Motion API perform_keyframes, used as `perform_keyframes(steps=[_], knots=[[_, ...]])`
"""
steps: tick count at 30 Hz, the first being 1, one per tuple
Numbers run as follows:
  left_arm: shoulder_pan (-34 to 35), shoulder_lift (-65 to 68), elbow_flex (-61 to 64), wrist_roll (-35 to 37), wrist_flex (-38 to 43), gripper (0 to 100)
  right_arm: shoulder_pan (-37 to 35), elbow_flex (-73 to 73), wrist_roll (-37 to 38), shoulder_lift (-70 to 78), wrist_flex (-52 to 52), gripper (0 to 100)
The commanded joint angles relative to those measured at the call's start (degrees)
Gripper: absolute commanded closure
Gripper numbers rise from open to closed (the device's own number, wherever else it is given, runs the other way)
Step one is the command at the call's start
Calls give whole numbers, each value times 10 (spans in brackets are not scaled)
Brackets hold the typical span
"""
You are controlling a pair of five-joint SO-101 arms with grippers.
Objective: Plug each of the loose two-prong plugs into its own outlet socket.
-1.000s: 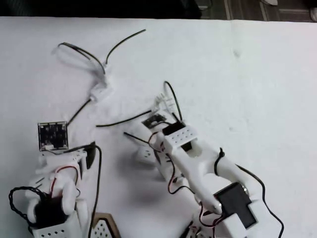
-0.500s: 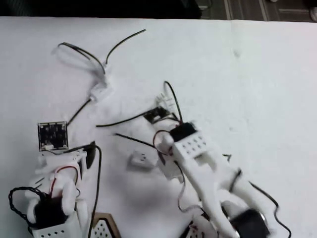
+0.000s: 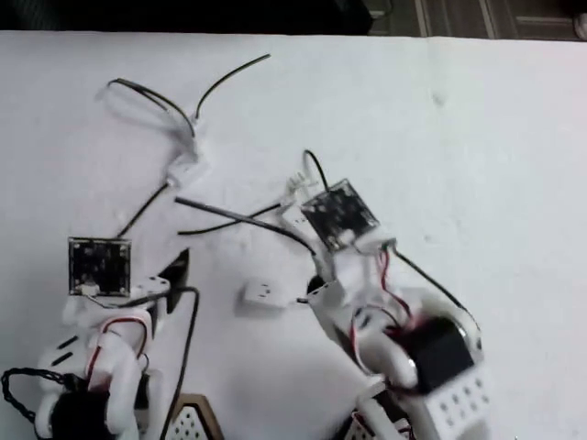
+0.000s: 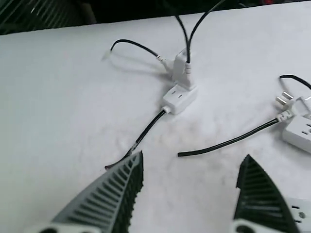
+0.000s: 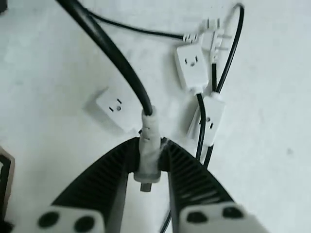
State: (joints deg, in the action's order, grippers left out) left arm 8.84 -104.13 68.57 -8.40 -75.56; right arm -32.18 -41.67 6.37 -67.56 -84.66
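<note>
Right wrist view shows the right tool (image 5: 149, 150) clamped on a plug (image 5: 147, 128) — grasp appears complete; the next move calls for aligning its prongs with the loose socket (image 5: 115, 108).

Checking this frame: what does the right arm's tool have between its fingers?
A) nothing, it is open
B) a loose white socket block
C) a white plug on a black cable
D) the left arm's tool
C: in the right wrist view the right tool is shut on the white plug, whose black cable runs off from it, while the socket block lies apart, ungripped.
</note>
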Motion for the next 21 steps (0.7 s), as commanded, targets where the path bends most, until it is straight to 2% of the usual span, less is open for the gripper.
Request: perform_keyframes(steps=[1, 8, 13, 21], knots=[[-51, 0, -32, 6, 0, 691, -14, 18, -4, -46, 44, 982], [-158, 0, -52, 7, 11, 691, -109, -57, -25, -122, 123, 981], [-185, 0, -55, 53, 46, 691, -166, -111, -27, -154, 162, 981], [-254, -1, -55, 55, 54, 691, -211, -142, -32, -157, 181, 981]])
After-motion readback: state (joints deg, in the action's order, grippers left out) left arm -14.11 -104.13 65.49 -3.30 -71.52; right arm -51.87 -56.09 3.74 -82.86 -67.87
